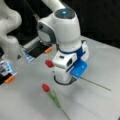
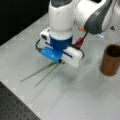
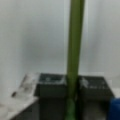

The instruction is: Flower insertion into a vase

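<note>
Vase point(image 2: 110, 60) stands well apart from the gripper point(image 3: 72, 87), whose fingers point(image 3: 51, 87) clamp a flower stem point(image 3: 74, 45) above the table point(image 1: 100, 105).

1. My arm point(image 1: 60, 27) reaches over the table, wrist pointing straight down in both front views.
2. My gripper point(image 3: 71, 86) is raised above the tabletop, its dark fingers point(image 3: 51, 86) closed around a green stem point(image 3: 74, 45).

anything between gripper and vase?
No. In a front view, bare table separates the gripper, closed on a flower stem, from the vase.
</note>
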